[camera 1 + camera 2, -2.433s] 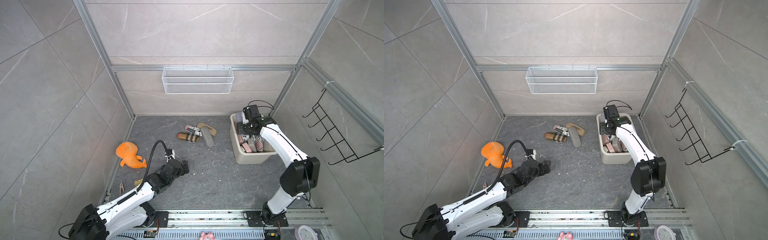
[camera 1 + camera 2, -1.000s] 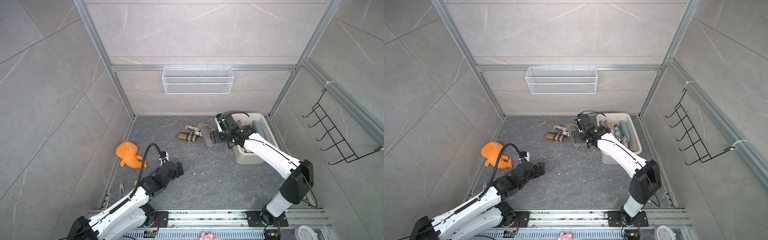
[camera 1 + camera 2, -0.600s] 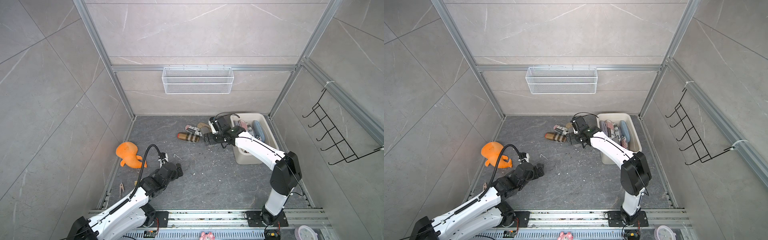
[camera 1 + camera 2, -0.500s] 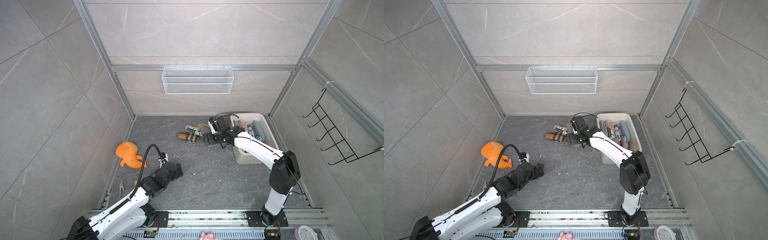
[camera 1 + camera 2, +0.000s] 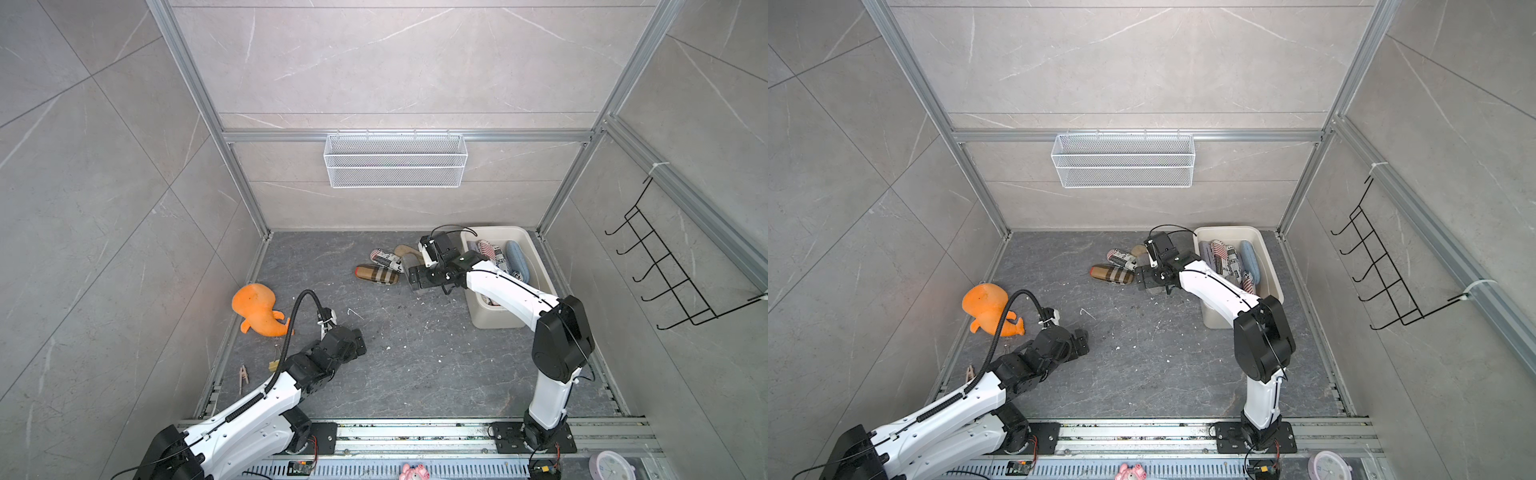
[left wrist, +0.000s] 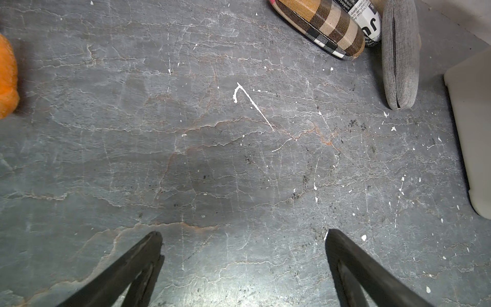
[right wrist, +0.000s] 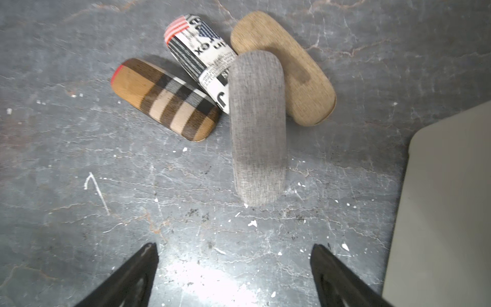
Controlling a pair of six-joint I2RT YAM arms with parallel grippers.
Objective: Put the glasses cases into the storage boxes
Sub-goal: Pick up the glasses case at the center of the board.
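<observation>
Grey stone floor (image 5: 415, 374): four cases clustered near back edge beside tub (image 5: 540, 274); grey case (image 7: 257, 127) frontmost. Right gripper (image 7: 233, 265) wide open, empty, above it. Left gripper (image 6: 243, 255) wide open, empty, over bare floor.

Both arms have glossy white link shells with black joint housings and black base plates. The left arm (image 5: 266, 399) carries a black corrugated cable loop; the right arm (image 5: 511, 291) shows thin black wires. Tapered black fingers (image 7: 127, 276) end each hand.
</observation>
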